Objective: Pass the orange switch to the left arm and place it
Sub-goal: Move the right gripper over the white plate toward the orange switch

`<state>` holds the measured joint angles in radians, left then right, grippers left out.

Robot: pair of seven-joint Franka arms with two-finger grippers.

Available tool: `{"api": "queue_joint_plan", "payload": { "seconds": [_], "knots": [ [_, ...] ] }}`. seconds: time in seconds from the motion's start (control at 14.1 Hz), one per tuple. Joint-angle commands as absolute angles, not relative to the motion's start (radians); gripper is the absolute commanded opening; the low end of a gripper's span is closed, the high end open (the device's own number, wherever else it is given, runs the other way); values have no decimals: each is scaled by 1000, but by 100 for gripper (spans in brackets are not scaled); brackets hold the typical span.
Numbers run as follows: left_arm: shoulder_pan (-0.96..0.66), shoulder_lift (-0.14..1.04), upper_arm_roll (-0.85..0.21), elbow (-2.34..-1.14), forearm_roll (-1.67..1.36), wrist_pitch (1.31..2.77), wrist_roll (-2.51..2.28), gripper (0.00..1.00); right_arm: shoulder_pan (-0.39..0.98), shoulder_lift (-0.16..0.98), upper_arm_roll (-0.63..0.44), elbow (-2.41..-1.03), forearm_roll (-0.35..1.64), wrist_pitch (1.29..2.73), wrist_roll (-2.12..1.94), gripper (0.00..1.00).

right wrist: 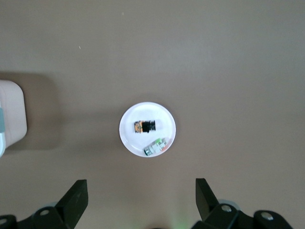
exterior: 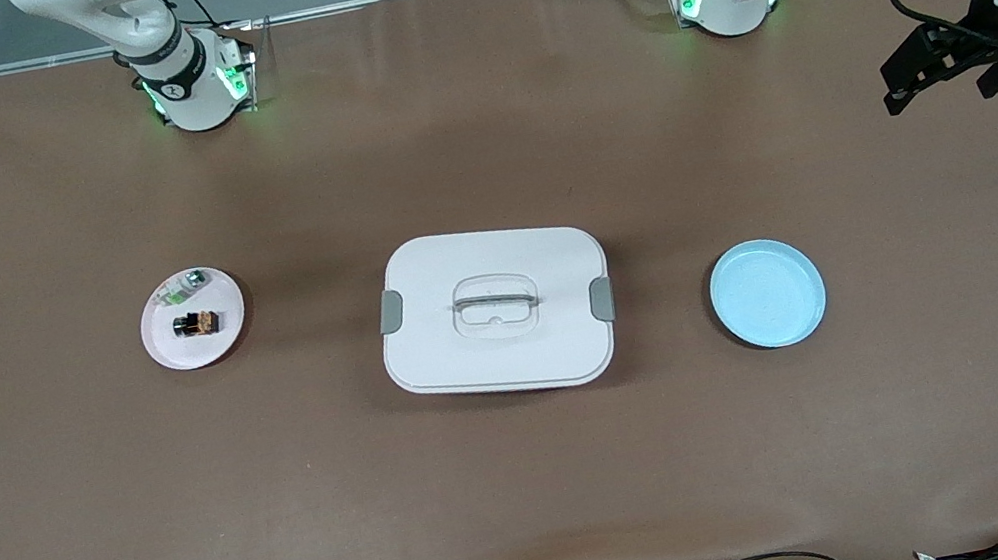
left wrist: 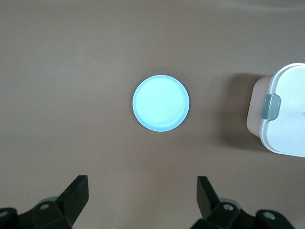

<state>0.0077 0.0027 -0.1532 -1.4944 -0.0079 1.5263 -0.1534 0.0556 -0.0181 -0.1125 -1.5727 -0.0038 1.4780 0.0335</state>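
Orange switch (exterior: 196, 323) lies on pink plate (exterior: 171, 347) toward right arm's end of counter, long axis 3-to-9 o'clock. Right pincer (right wrist: 138, 200) high above it, fingers apart; left pincer (left wrist: 140, 200) over blue plate (left wrist: 161, 103), also apart, waiting.

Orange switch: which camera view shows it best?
Right wrist view: the orange switch sits mid-frame on the pink plate, seen straight down beside the green-and-silver piece. The front view shows it smaller; the left wrist view misses it.

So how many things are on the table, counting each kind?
Plates: 2, a pink plate and a blue plate
Boxes: 1, the white box
Small parts: 2, the orange switch and a green-and-silver piece, both on the pink plate
Total: 5
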Motion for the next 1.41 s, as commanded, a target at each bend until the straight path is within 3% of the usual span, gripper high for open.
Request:
{"api": "queue_joint_plan", "payload": {
  "seconds": [0.0,0.57,1.13,1.34],
  "knots": [
    [8,8,-153,-1482,-8,1511,-144,100,43,-17,-110,-1662,2,1517,26,100],
    [5,8,-153,-1482,-8,1513,-152,100,43,-81,-109,-1989,3,1739,34,100],
    [0,8,-155,-1482,-6,1514,-153,100,54,-101,-106,-2212,-2,1954,23,100],
    [2,8,-155,-1482,-6,1514,-155,100,60,-94,-106,-2227,-3,1962,21,100]
  ]
}}
